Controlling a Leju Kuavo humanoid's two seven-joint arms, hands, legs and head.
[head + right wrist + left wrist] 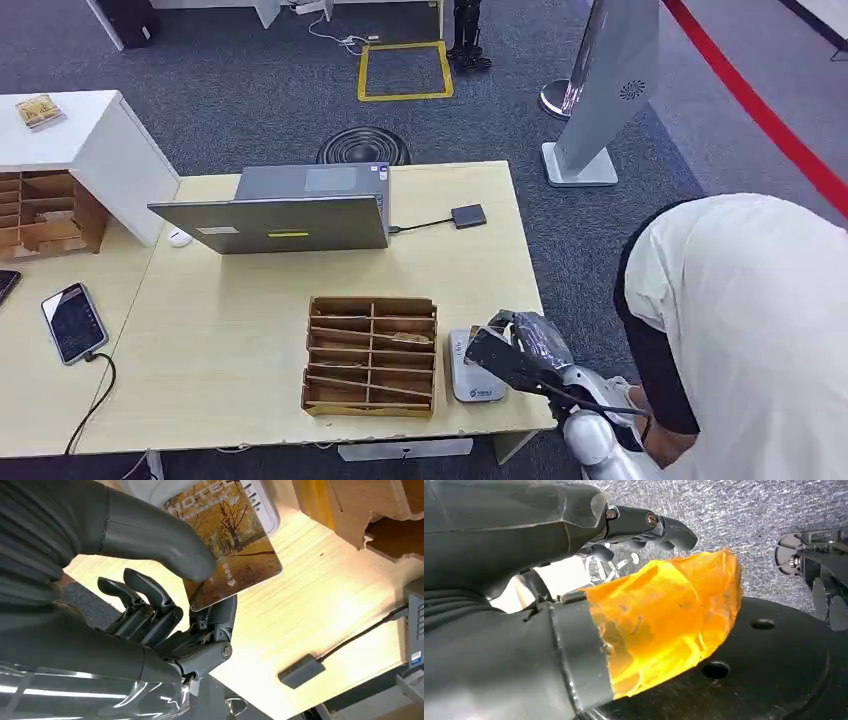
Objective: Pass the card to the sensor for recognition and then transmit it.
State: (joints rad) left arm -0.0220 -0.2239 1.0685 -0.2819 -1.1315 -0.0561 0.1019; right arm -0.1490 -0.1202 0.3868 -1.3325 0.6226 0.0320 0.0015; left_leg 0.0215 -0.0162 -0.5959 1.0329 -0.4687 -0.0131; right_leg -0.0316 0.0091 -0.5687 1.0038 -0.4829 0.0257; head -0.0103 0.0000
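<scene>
Half the job looks done: right of the tray (371, 355), the right hand (520, 350) pinches the card (227, 545) over the sensor (470, 378), perhaps touching it; recognition and handover remain, while the left hand (574, 580) holds nothing discernible.

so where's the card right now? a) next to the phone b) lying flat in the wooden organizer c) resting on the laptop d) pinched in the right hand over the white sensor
d: the right wrist view shows the right hand pinching the card between thumb and finger, its far end over the white sensor beside the wooden organizer.
</scene>
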